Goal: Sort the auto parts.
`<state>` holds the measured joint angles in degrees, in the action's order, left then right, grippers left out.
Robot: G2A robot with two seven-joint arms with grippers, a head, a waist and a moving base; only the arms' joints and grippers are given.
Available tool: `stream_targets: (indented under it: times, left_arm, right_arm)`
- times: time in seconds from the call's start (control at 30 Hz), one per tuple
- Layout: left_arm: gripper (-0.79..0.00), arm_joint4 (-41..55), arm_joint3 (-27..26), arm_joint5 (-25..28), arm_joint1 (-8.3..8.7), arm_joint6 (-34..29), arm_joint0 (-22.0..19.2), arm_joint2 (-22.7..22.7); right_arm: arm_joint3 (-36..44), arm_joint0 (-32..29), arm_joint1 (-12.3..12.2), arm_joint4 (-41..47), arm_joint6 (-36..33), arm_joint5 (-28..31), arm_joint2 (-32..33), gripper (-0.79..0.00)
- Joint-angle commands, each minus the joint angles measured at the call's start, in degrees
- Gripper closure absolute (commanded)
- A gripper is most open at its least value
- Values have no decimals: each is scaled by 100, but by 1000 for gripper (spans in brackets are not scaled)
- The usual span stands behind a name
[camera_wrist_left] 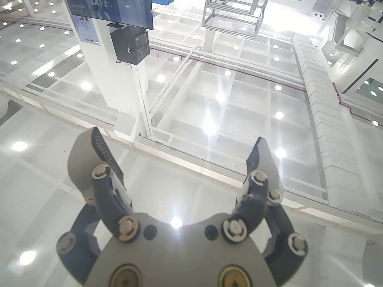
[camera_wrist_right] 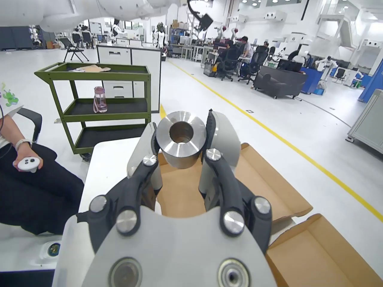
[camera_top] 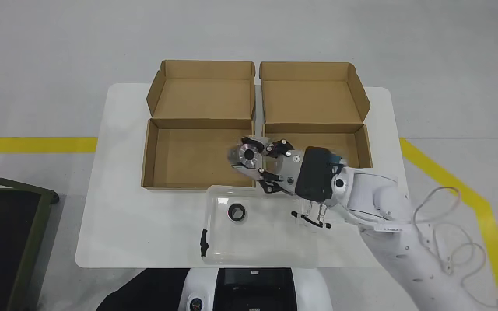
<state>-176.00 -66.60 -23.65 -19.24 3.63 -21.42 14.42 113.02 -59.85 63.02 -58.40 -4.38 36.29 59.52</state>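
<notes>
My right gripper (camera_wrist_right: 181, 138) is shut on a shiny metal cylinder with a round bore (camera_wrist_right: 180, 138). In the top view that gripper (camera_top: 250, 155) holds the metal part (camera_top: 249, 154) over the right end of the left cardboard box (camera_top: 187, 159). A second cardboard box (camera_top: 354, 140) sits to its right. A dark ring-shaped part (camera_top: 236, 211) lies in the clear plastic tray (camera_top: 261, 245) at the table's front. My left gripper (camera_wrist_left: 179, 153) is open, holds nothing and points up at the ceiling.
Both boxes have their lids folded back toward the far table edge. A green cart (camera_wrist_right: 98, 105) stands beyond the table. A seated person's hand holding a controller (camera_wrist_right: 27, 162) shows at the table's side. Yellow floor lines run past the table.
</notes>
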Motion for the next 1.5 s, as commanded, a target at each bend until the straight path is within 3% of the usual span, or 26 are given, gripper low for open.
stream_targets:
  times: [0.0,0.33,1.07,1.47]
  left_arm:
    - [-785,0,0,0,0,0,0,0]
    - [-785,0,0,0,0,0,0,0]
    - [-785,0,0,0,0,0,0,0]
    - [-785,0,0,0,0,0,0,0]
  right_arm:
    - [-111,39,27,-97,-87,-24,-155,0]
    - [-507,218,153,-291,-539,-183,-685,0]
    - [-590,207,174,-304,-614,-227,-767,0]
    - [-1708,1162,592,-13,-1036,-687,-1677,0]
